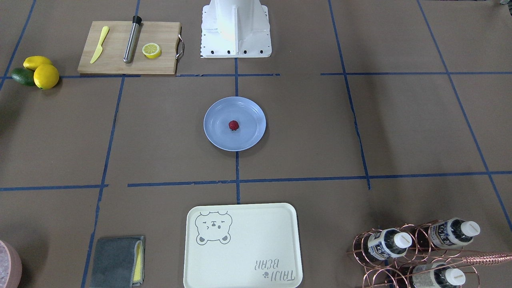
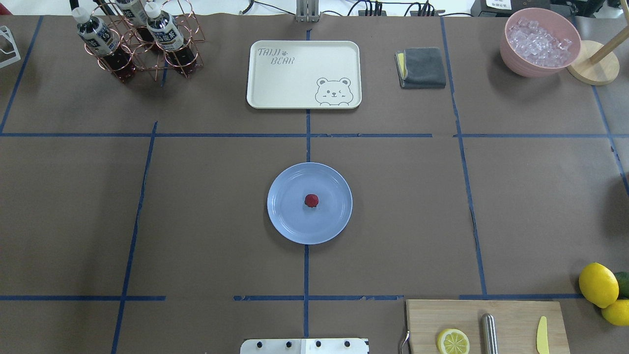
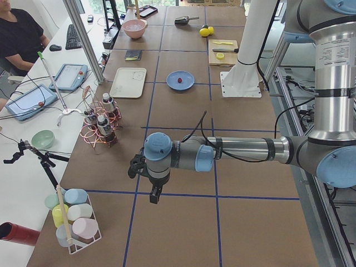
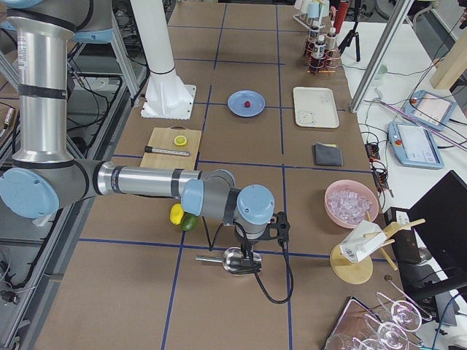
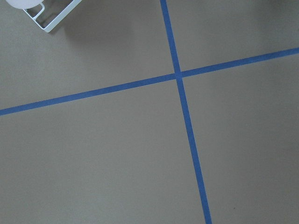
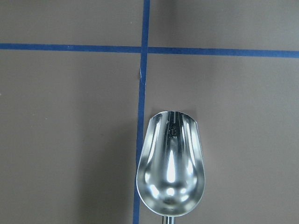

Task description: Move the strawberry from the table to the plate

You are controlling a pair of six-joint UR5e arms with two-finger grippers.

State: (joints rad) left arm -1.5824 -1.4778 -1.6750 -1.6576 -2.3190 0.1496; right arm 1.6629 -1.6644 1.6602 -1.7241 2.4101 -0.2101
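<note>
The small dark-red strawberry [image 1: 234, 125] [image 2: 311, 200] lies in the middle of the round light-blue plate [image 1: 250, 110] [image 2: 287, 219], which sits at the centre of the brown-paper table [image 1: 160, 132]. Both arms are far from the plate. The left gripper [image 3: 154, 194] hangs over a bare taped square at the table's left end. At the table's right end, the right gripper [image 4: 248, 251] hovers high above a metal scoop [image 6: 171, 163]. Neither wrist view shows any fingers, so I cannot tell whether either gripper is open or shut.
A cutting board [image 1: 128, 48] carries a yellow knife, a steel rod and a half lemon [image 1: 151, 50]. Lemons and an avocado [image 1: 40, 72] lie beside it. The bear tray [image 2: 303, 73], grey cloth [image 2: 421, 67], bottle rack [image 2: 137, 42] and pink ice bowl [image 2: 539, 42] line the far side. A person [image 3: 19, 33] sits beyond.
</note>
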